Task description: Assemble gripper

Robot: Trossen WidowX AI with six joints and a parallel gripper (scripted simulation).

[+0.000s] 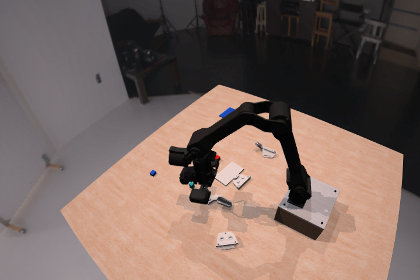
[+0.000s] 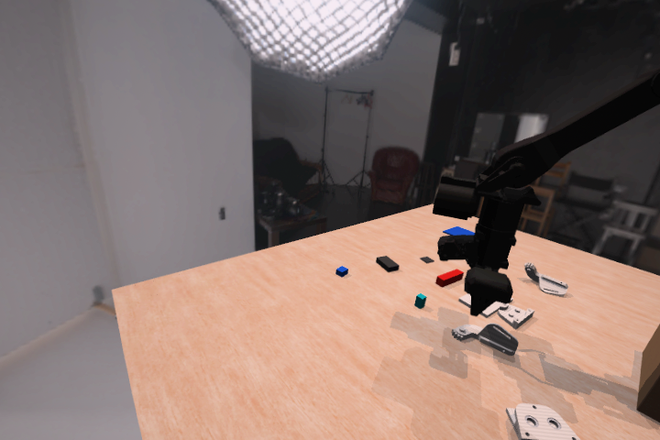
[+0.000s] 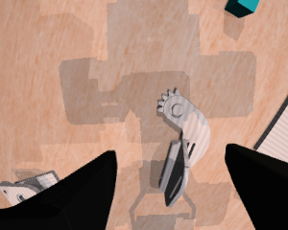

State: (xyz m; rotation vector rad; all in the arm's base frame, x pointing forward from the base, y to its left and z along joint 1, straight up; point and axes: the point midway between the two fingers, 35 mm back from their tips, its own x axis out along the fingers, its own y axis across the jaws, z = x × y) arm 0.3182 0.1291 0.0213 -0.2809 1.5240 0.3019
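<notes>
Black robot gripper (image 1: 202, 193) (image 2: 478, 305) (image 3: 171, 155) partly open and empty above a grey toothed jaw (image 1: 219, 200) (image 2: 487, 336) (image 3: 194, 131) on the wood-grain desk (image 1: 134, 211) (image 2: 247, 352) (image 3: 34, 139), white two-holed plate (image 1: 226, 240) (image 2: 541, 423) (image 3: 31, 189) apart (holes facing up).

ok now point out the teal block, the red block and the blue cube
teal block (image 1: 191, 185) (image 2: 420, 301) (image 3: 241, 7): top, exterior, wrist; its body
red block (image 1: 217, 157) (image 2: 449, 278): top, exterior; its visible body
blue cube (image 1: 153, 172) (image 2: 342, 271): top, exterior; its body
</notes>
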